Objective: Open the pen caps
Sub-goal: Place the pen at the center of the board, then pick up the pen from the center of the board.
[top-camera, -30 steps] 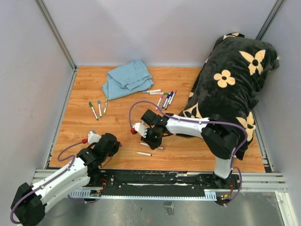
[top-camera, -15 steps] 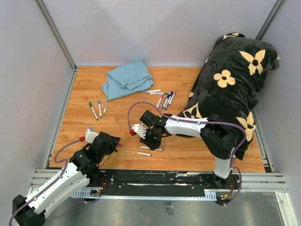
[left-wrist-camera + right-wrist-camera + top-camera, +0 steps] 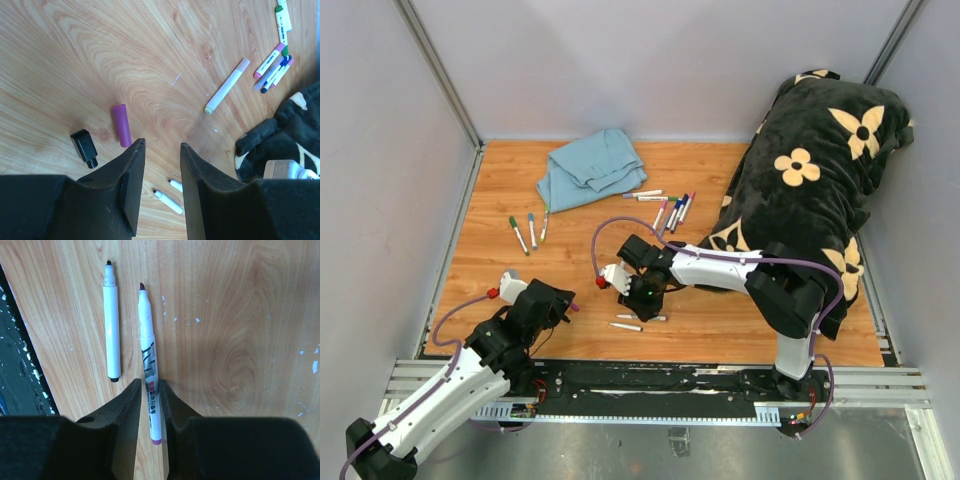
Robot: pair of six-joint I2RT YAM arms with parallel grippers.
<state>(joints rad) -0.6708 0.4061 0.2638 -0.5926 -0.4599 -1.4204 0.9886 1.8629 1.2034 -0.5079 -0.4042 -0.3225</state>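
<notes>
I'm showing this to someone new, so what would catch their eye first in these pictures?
The big black plush bundle with cream flowers, heaped along the right of the wooden table, dominates. Next, near the front edge, the right gripper straddles an uncapped white marker, and a loose purple cap lies just ahead of the open left gripper.

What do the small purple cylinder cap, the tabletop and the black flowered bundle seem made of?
The small purple cylinder cap looks like smooth matt plastic: even colour, clean edges. The tabletop shows wood grain with slight sheen, perhaps laminate. The black flowered bundle looks like plush fabric: fuzzy, folded.
</notes>
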